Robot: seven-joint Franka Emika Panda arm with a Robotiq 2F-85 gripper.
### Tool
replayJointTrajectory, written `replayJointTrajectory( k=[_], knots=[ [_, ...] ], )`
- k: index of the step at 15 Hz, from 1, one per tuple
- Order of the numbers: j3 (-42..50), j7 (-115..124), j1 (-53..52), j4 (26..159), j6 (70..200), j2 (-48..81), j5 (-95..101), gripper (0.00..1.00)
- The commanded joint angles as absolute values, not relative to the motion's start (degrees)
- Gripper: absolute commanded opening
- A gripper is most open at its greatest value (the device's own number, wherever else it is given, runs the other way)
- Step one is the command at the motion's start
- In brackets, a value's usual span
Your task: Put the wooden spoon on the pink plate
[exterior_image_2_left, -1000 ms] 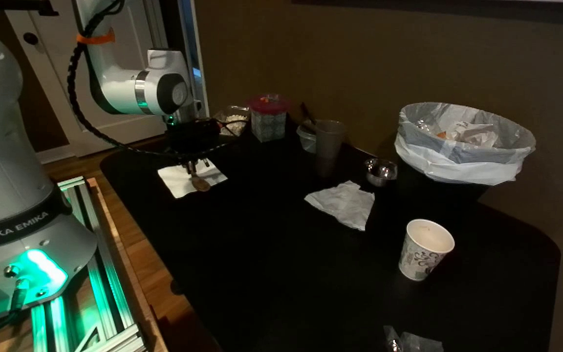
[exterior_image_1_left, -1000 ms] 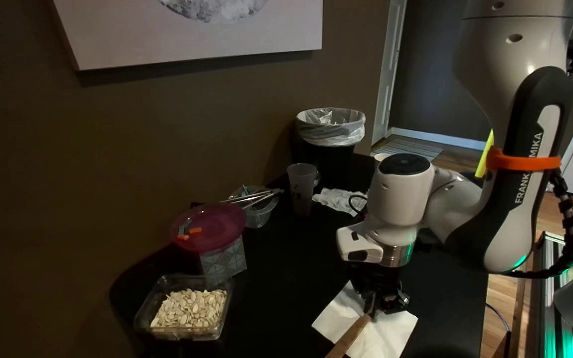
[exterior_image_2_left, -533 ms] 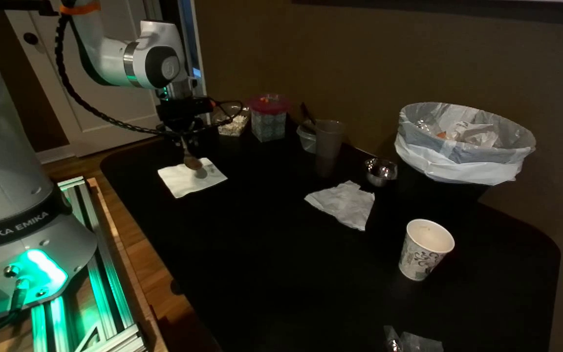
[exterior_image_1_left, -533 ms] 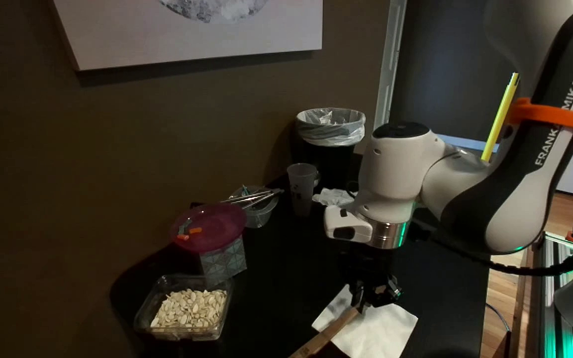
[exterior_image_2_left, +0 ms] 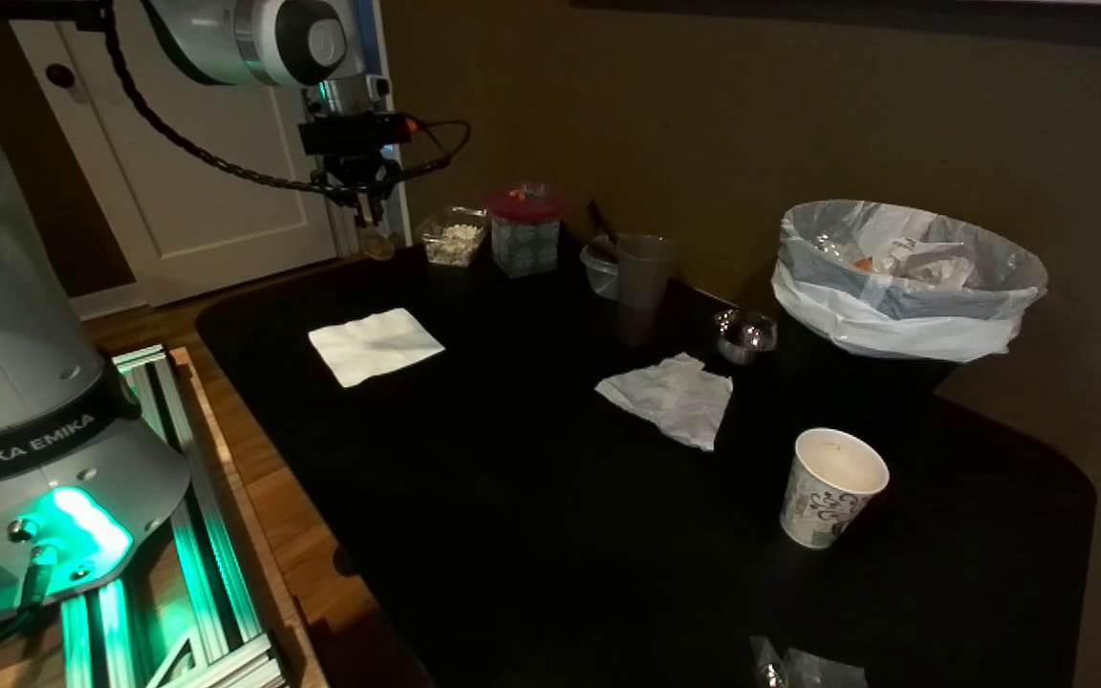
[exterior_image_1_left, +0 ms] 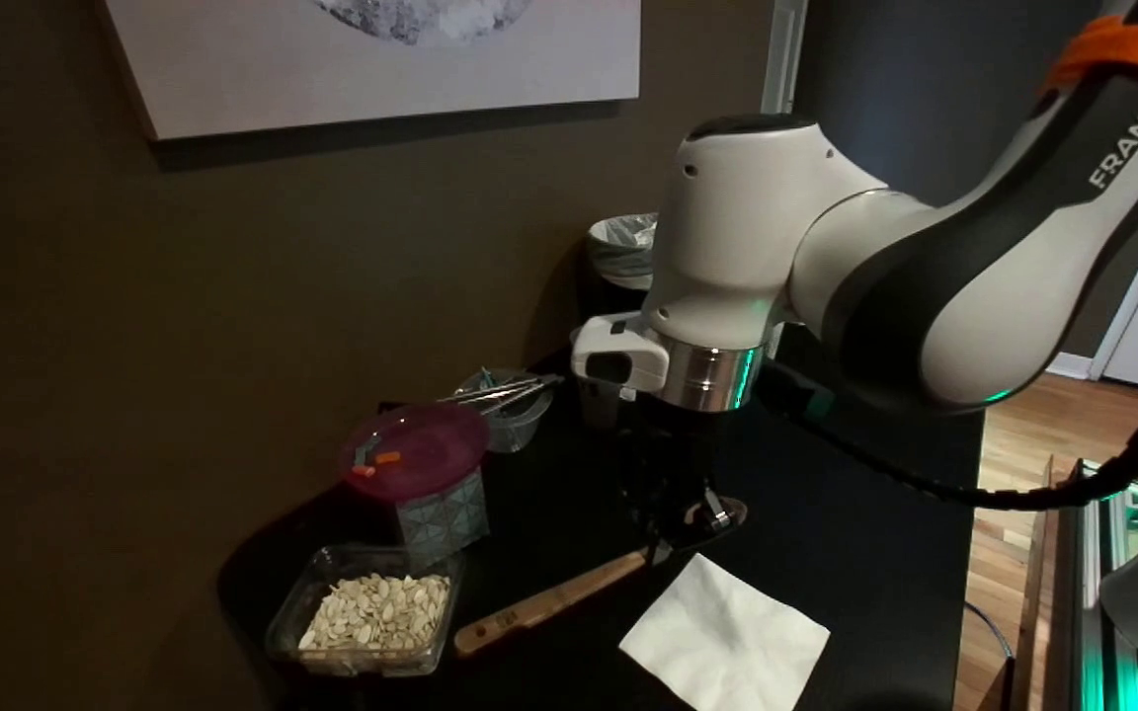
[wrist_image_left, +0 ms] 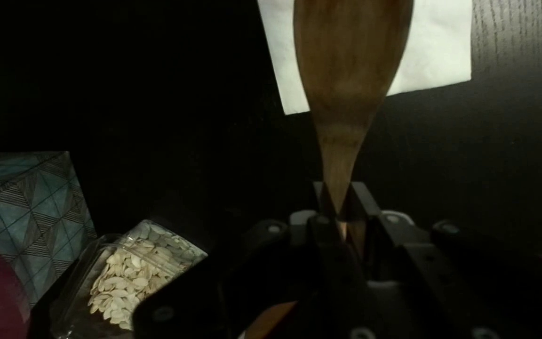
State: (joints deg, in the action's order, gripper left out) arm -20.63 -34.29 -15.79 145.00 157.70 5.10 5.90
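The dark table (exterior_image_1_left: 549,504) runs along the wall (exterior_image_1_left: 332,276), and a stretch of it shows between the hand (wrist_image_left: 339,195) and the patterned box (exterior_image_1_left: 446,518), which stands near the wall-side edge. On that box sits the pink plate (exterior_image_1_left: 441,449) — so the goal lies off to the spoon's side, toward the wall and higher than the table; the wrist view has it at lower left. The wooden spoon (exterior_image_1_left: 569,595) is in the air, well apart from the plate, its long axis at a slant to the line there: bowl pointing away, handle end nearer. The napkin (exterior_image_1_left: 727,637) lies on the opposite side of the hand from the plate, likely out of the way. Close to the handle end in an exterior view is the clear tub (exterior_image_1_left: 352,662), and a low swing could brush it. The hand is clamped on the spoon at the neck, so the long handle — sticking out on the other side — probably needs lifting over the rim. Small coloured bits (exterior_image_1_left: 388,457) on the plate may make the spoon settle unevenly.
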Motion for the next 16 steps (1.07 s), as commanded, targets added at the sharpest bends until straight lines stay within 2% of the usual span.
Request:
replayJointTrajectory(
  k=[1, 8, 16],
  knots=[
    [-20.5, -34.0, -15.9, 145.0, 157.7, 5.2, 6.1, 0.04],
    [-16.3, -26.3, -16.0, 131.0, 153.1, 5.3, 32.0, 0.04],
    [-14.9, -39.7, -15.0, 108.9, 148.9, 20.2, 35.0, 0.04]
  ],
)
